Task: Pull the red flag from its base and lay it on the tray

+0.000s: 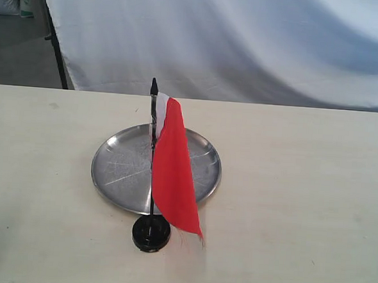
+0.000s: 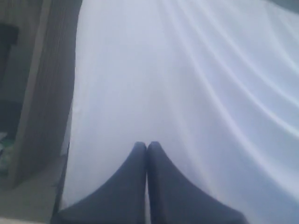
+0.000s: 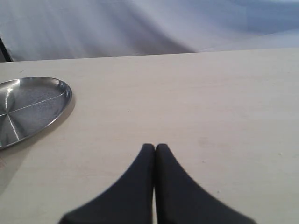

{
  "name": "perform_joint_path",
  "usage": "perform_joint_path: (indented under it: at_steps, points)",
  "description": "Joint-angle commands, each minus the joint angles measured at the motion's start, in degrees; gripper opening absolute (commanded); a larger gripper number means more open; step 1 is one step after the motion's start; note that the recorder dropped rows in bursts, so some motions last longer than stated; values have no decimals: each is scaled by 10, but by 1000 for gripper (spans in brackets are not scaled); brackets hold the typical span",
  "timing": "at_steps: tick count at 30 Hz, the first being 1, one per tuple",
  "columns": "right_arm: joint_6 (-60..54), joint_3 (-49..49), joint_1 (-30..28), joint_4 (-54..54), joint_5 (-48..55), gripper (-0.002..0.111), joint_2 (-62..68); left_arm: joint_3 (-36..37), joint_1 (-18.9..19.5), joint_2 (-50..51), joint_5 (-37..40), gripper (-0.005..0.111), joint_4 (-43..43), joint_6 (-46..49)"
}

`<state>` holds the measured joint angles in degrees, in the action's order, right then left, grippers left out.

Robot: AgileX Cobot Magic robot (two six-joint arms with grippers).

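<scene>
The red flag (image 1: 173,172) stands upright, its thin black pole seated in the small round black base (image 1: 150,233) on the table. Directly behind it lies the round silver tray (image 1: 120,166), bare; its rim also shows in the right wrist view as the tray (image 3: 28,107). Neither arm appears in the exterior view. My left gripper (image 2: 146,145) is shut on nothing and faces only white cloth. My right gripper (image 3: 155,147) is shut on nothing above bare tabletop, well to one side of the tray.
A white cloth backdrop (image 1: 246,42) hangs behind the table's far edge. A dark stand leg (image 1: 57,43) rises at the back left. The pale tabletop (image 1: 302,187) stretches wide on both sides of the tray.
</scene>
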<state>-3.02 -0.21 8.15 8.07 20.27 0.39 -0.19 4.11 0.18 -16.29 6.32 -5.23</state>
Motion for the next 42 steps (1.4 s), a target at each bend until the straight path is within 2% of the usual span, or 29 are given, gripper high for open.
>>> perform_joint_path:
  at_steps: [1,4,6,11,17,21,25,27,34,38,42]
  points:
    - [-2,2,-3,-5,-3,0,-4,2,1,-2,-77,0,9,-62]
    - [-2,2,-3,-5,-3,0,-4,2,1,-2,-78,0,-13,-141]
    - [-2,2,-3,-5,-3,0,-4,-2,1,-2,-64,0,-82,-180]
    - [-2,2,-3,-5,-3,0,-4,-58,1,16,-46,0,-299,-398]
    - [-2,2,-3,-5,-3,0,-4,-170,1,194,-64,0,-503,-596]
    - [-2,2,-3,-5,-3,0,-4,-236,1,350,-186,0,-632,-672]
    - [-2,2,-3,-5,-3,0,-4,-276,1,511,-384,0,-692,-676]
    - [-2,2,-3,-5,-3,0,-4,-283,1,571,-429,0,-703,-665]
    - [-2,2,-3,-5,-3,0,-4,-283,1,725,-432,2,-765,-627]
    - [-2,2,-3,-5,-3,0,-4,-283,1,774,-439,20,-796,-529]
    - [-2,2,-3,-5,-3,0,-4,-283,1,812,-439,51,-853,-482]
